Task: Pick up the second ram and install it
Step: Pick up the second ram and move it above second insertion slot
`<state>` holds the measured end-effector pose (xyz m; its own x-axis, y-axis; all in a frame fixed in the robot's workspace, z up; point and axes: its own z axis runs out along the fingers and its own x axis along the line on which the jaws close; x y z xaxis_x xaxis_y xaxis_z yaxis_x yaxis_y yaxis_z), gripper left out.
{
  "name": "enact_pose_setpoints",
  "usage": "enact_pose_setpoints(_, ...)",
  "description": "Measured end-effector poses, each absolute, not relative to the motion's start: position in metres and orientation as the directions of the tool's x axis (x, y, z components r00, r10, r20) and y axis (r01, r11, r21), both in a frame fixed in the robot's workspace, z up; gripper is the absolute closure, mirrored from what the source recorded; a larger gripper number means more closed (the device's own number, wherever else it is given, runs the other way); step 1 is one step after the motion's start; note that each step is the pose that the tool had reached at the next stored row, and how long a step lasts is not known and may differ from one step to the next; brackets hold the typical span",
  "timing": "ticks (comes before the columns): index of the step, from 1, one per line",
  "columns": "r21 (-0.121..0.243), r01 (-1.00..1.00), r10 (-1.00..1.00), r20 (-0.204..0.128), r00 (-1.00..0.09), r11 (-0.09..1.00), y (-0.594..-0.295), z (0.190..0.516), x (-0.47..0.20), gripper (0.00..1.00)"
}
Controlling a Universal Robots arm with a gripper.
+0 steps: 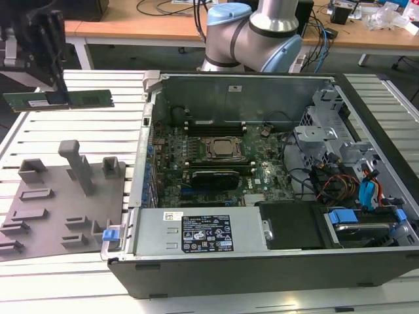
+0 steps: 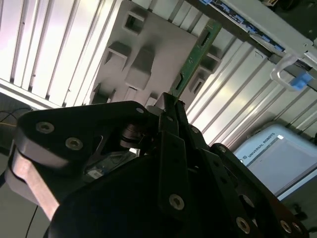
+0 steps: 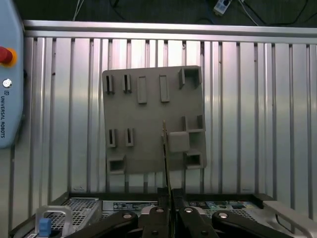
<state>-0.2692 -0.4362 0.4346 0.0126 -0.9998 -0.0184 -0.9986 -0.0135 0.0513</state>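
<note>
Where the exterior view looks across the slatted table (image 1: 72, 131), the gripper (image 1: 57, 98) hangs at the exterior view's left, clamped on the second ram (image 1: 88, 99). The green stick lies level in the air, well apart from the open computer case (image 1: 262, 268). A gray tray (image 1: 39, 216) with raised blocks lies on the table just beside the case, and the motherboard (image 1: 262, 176) shows inside the case.

In the second wrist view, the gripper (image 2: 171, 99) pinches the middle of the second ram (image 2: 195, 54), which reaches out over the tray (image 2: 158, 44).

In the first wrist view, the second ram (image 3: 165, 148) shows edge-on as a thin line rising from the closed gripper (image 3: 168, 192), above the tray (image 3: 148, 111). The case rim (image 3: 124, 206) lies beside the tray.
</note>
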Motion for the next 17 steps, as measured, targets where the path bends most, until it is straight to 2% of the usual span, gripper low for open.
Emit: enact_pose_setpoints(17, 0.058, -0.998, -1.0, -0.019, 0.012, -0.013, -0.436, 0.435, -0.193, 0.86)
